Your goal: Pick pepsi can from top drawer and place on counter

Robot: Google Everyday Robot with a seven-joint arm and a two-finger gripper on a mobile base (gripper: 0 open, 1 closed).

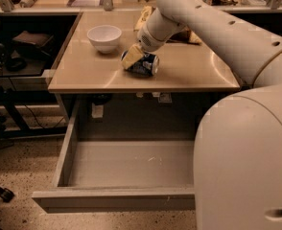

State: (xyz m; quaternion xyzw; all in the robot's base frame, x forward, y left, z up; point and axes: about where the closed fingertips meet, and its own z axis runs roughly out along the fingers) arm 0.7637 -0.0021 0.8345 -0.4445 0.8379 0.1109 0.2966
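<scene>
one pepsi can [146, 65] lies on the counter [83, 71], being let go by the fingers [130, 58], near one bowl [104, 36].

1. One counter [83, 73].
2. One pepsi can [146, 65], on the counter.
3. One white bowl [104, 37], also on the counter.
4. One top drawer [112, 199], below the counter.
5. One robot arm [213, 28] with one gripper [133, 59], low over the counter at the can's left end.
6. Snack bags [144, 17] behind the arm, at least one; the arm hides too much to count further.
</scene>
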